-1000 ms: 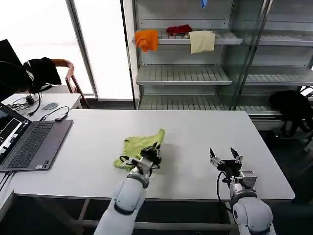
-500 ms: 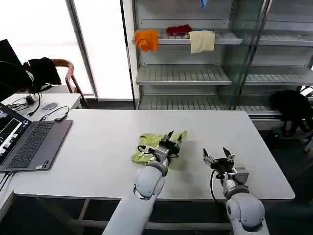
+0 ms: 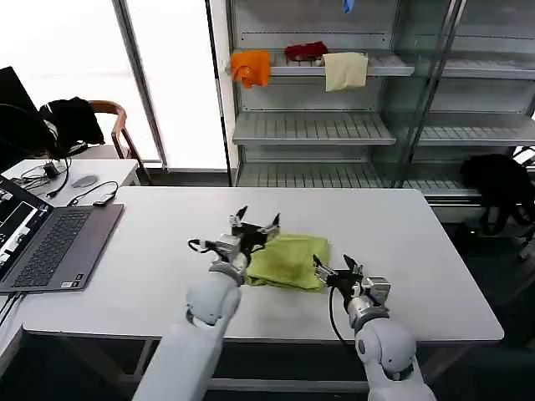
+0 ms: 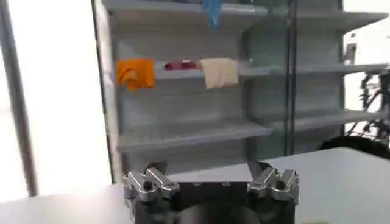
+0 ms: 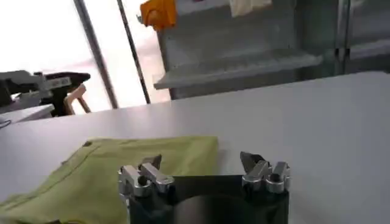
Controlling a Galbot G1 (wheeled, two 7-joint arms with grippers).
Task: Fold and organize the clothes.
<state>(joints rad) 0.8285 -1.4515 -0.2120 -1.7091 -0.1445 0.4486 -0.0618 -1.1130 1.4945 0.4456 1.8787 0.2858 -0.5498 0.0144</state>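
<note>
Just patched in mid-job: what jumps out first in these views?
The lime T-shirt lies as a flat folded bundle mid-table, the brightest thing there. The left pincer hovers open at its far-left edge; the right pincer sits open at its near-right corner. Orange, red and cream cloths lie on the back shelf.

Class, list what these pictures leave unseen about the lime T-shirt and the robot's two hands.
- Lime yellow-green cotton T-shirt: its white print cannot be seen in the head view; the folded cloth shows plain sides.
- Its near edge: cut off in the right wrist view by the open right hand.
- Table under the open left hand: hidden in the left wrist view by the hand's body.
</note>
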